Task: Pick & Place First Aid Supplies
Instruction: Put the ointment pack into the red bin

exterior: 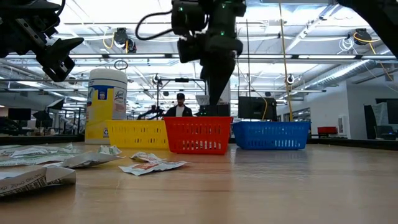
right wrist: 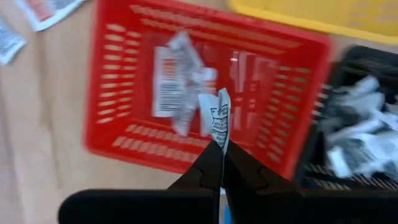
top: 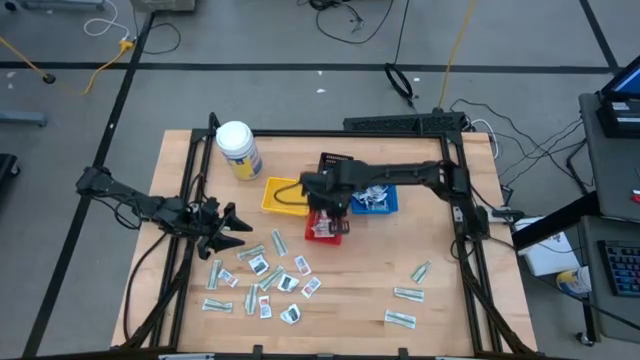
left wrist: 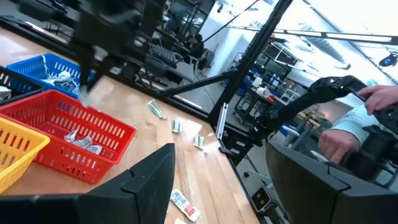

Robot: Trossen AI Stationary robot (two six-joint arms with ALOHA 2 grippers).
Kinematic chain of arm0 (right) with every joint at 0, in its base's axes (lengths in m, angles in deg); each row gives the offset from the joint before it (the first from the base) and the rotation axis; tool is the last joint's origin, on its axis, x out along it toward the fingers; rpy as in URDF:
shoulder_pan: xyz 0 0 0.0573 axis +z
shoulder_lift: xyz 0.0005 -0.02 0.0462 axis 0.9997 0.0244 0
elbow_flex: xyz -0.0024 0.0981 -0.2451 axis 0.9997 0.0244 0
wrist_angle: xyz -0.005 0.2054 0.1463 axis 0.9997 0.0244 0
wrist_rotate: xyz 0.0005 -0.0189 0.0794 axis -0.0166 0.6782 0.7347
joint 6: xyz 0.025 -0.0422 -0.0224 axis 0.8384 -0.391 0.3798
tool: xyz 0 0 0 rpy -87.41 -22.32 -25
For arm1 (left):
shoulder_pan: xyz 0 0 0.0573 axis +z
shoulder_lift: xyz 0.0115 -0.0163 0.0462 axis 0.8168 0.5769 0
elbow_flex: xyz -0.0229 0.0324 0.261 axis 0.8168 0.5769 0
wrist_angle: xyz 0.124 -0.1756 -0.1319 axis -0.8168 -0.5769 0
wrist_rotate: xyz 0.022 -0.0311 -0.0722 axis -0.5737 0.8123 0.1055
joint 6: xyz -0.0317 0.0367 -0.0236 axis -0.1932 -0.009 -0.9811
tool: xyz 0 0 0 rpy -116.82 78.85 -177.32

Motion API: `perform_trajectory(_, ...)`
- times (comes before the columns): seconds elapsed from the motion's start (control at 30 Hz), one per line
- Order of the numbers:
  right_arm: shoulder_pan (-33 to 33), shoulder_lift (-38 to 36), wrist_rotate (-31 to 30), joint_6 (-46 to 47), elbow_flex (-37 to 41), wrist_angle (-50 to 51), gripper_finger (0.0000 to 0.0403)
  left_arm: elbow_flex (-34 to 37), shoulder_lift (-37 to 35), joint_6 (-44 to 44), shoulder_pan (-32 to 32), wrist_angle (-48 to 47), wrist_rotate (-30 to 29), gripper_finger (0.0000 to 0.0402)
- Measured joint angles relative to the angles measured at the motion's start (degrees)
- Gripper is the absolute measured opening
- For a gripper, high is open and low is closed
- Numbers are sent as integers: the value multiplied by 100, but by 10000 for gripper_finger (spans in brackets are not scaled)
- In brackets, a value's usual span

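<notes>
Several first aid packets lie flat and loose on the wooden table near its front, and three more lie at the front right. My right gripper hangs over the red tray, shut on a small white packet with dark print. The red tray holds a few packets. My left gripper waits open at the table's left, above the loose packets, with nothing between its fingers. My right gripper pinches one end of the white packet between its two fingertips. The fingers point steeply down. The packet sticks out beyond the fingertips, lifted clear above the inside of the red tray.
A yellow tray, a blue tray and a black tray stand around the red one. A white jar with a yellow label stands at the back left. A person's hand shows beyond the table.
</notes>
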Motion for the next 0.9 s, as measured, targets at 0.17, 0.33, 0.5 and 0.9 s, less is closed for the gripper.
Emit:
perform_trajectory(0.17, -249, 0, 5, 168, 0, -95, 1, 1, -1, 0, -1, -2, 0, 257)
perform_trajectory(0.33, -271, 75, 30, 302, -8, -498, 1, -1, 0, 0, -1, -1, 0, 257)
perform_trajectory(0.5, -179, 340, 44, 425, -2, -729, 1, 0, 1, 0, -1, -2, 0, 257)
perform_trajectory(0.9, -33, 579, 47, 494, 404, -1008, 4, 0, -1, 0, 0, 0, 1, 257)
